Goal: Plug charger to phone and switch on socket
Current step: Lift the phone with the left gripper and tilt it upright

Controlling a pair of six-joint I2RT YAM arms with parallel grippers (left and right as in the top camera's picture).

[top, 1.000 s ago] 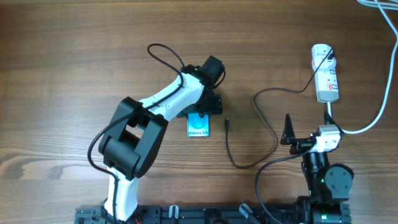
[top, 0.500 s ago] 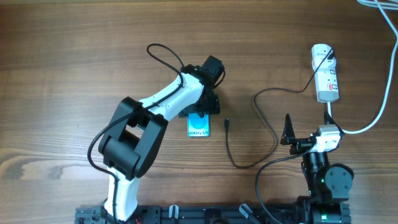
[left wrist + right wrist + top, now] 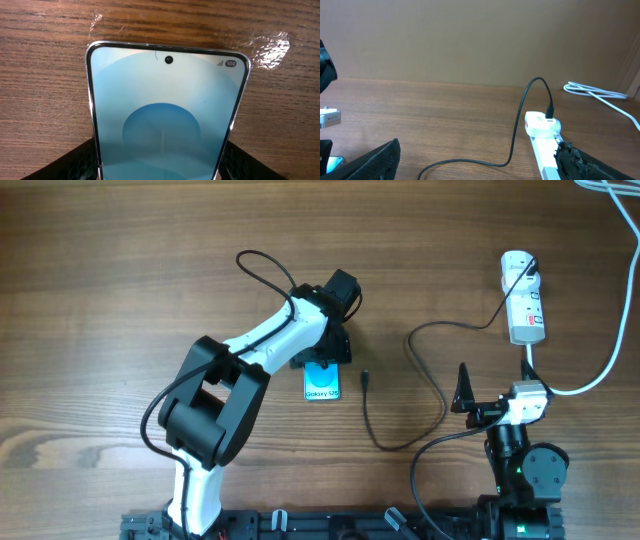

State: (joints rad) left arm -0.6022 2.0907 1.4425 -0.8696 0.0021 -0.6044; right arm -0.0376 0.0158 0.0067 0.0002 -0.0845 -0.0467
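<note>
The phone (image 3: 321, 383) lies flat on the wooden table, cyan screen up. In the left wrist view the phone (image 3: 165, 115) fills the lower middle of the frame. My left gripper (image 3: 160, 172) straddles its middle, and both black fingers (image 3: 65, 165) press against its long sides. The charger cable (image 3: 432, 385) curls from the socket (image 3: 523, 310) down to its plug tip (image 3: 366, 378), which lies just right of the phone. My right gripper (image 3: 497, 402) rests open near the front right, nothing between its fingers (image 3: 367, 160). From its wrist view the socket (image 3: 545, 150) and the cable (image 3: 515, 140) lie ahead.
A thick white lead (image 3: 600, 370) runs from the socket off the back right corner, and shows as a white lead (image 3: 595, 92) in the right wrist view. The left arm (image 3: 250, 350) stretches over the table's middle. The charger's adapter (image 3: 542, 125) sits plugged in the socket.
The left fingers have closed in onto the phone's sides, and the phone has shifted slightly to the right. The right arm has not moved.
</note>
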